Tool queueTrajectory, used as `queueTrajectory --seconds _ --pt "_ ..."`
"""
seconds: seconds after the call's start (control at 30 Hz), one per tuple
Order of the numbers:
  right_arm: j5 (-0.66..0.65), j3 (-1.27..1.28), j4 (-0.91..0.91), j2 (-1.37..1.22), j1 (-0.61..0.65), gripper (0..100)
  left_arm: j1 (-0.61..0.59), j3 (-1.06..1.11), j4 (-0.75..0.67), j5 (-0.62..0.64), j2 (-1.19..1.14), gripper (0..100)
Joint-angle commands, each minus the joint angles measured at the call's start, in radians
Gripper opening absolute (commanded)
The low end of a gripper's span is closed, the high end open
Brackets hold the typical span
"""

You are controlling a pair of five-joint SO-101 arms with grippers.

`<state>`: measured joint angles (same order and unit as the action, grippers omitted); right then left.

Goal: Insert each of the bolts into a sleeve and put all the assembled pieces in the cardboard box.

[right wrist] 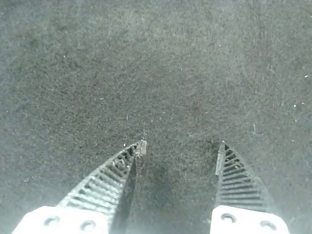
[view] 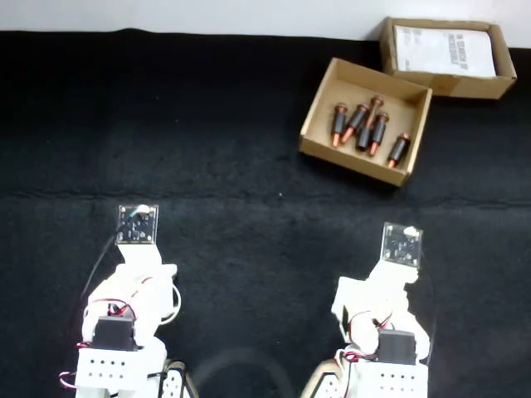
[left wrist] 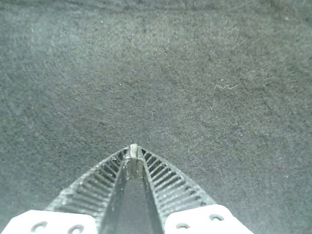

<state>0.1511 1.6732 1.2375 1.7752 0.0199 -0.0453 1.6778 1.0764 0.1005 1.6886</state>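
Here, five assembled pieces (view: 362, 126) lie inside the cardboard box (view: 319, 108) at the far right of the black cloth (view: 207, 124) (well apart from both arms), while the left gripper (left wrist: 133, 148) has its fingers pressed together on nothing and the right gripper (right wrist: 183, 146) holds its fingers spread apart above the cloth.

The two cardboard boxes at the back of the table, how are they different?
The nearer box holds several dark, copper-tipped pieces; the farther box holds a white printed sheet. The nearer box sits turned at an angle on the black cloth; the farther box lies straighter, at the cloth's back edge. Both are open brown cardboard.
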Motion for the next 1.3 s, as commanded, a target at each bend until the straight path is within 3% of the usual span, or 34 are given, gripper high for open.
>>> queueTrajectory --seconds 0.0,0.3,0.53,1.27 --pt "0.002 0.073 -0.001 -0.012 -0.007 21.7 -0.008 0.025 0.006 -0.003 -0.005 3" --pt "-0.069 0.110 -0.021 -0.018 -0.007 20.2 -0.008 0.025 0.008 -0.002 -0.005 3" --pt "-0.097 0.110 -0.021 -0.019 0.002 0.4 -0.012 0.021 0.075 -0.002 0.004 3" --pt "-0.089 0.113 -0.016 -0.012 0.015 0.7 -0.010 0.021 0.077 -0.005 0.004 3"
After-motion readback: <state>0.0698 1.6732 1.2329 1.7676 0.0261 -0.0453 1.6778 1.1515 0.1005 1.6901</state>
